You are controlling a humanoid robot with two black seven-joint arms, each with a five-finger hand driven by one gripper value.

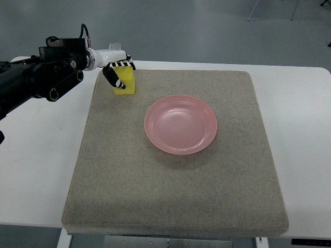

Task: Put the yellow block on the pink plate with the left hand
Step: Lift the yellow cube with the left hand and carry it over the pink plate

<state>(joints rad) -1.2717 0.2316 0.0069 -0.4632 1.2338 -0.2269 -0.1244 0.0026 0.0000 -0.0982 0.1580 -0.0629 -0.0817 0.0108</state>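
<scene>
A yellow block [125, 81] stands near the far left corner of the grey mat [176, 170]. My left hand [118, 72] reaches in from the left and its black-and-white fingers [113, 78] curl over the block's top and left side, touching it. The block rests on the mat. A pink plate [180, 124] lies empty at the mat's middle, to the right of and nearer than the block. The right arm is out of view.
The mat lies on a white table [300, 113]. My dark left arm [36, 77] crosses the table's far left. Grey floor shows beyond the table's far edge.
</scene>
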